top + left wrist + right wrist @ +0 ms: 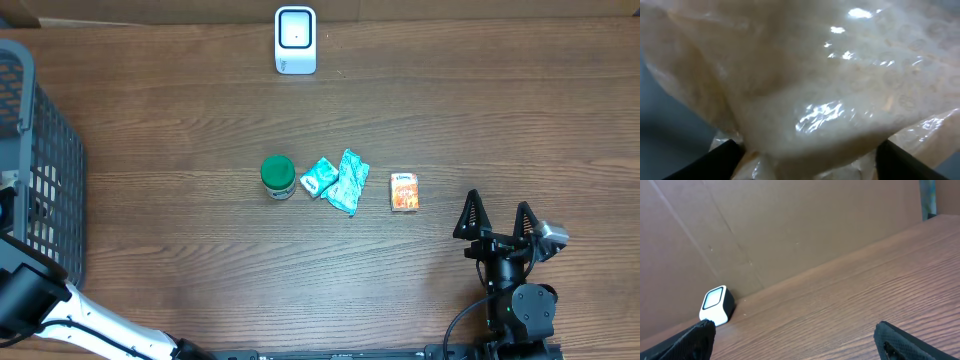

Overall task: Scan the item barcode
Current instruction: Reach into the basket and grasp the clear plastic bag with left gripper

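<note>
A pale, crinkled clear plastic bag (805, 85) fills the left wrist view. My left gripper (807, 150) straddles its lower part, one black finger (715, 162) at each bottom corner, jaws apart; no barcode shows on it. The overhead view shows the left arm (40, 300), at the bottom left beside the basket. The white scanner (295, 40) stands at the table's back edge and also shows in the right wrist view, scanner (716, 305). My right gripper (497, 218) hovers open and empty at the front right, pointing toward the back.
A dark mesh basket (45, 150) stands at the left edge. Mid-table lie a green-lidded jar (278, 177), two teal packets (318, 177) (348, 182) and a small orange box (404, 191). A brown cardboard wall (790, 225) backs the table.
</note>
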### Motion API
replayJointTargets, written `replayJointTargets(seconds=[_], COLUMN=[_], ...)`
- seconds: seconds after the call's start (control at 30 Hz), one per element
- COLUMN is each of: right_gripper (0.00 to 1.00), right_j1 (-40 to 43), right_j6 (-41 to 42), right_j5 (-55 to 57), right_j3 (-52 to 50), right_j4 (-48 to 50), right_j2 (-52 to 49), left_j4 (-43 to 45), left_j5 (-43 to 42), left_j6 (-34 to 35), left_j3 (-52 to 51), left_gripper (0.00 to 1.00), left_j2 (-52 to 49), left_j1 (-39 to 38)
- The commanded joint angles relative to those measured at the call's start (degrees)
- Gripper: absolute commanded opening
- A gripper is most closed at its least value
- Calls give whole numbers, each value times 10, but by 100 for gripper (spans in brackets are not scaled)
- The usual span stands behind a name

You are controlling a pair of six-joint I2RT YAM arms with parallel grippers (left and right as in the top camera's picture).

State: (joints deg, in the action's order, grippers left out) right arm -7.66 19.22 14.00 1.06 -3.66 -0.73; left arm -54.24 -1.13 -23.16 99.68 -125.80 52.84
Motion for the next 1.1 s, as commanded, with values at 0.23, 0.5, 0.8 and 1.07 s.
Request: replayJointTargets(seconds=[0.23, 0.5, 0.8, 1.07], right_gripper=[100, 100, 100, 100], right_j1=[-4, -4, -4, -4], right_j6=[-4, -4, -4, -4], right_j5=[8, 8, 8, 8], right_j3=[-6, -6, -6, -6], right_j4=[3, 3, 3, 3], right_j2=[5, 5, 5, 5], left_j4=[-11, -34, -152, -266], left_j5=[11, 11, 11, 1], left_j6=[-8, 36, 98, 121], left_j3=[-9, 6, 139, 344], left_gripper=[42, 4, 4, 4], left_j2=[-40, -37, -33, -11], left_j1=[-4, -4, -16, -53])
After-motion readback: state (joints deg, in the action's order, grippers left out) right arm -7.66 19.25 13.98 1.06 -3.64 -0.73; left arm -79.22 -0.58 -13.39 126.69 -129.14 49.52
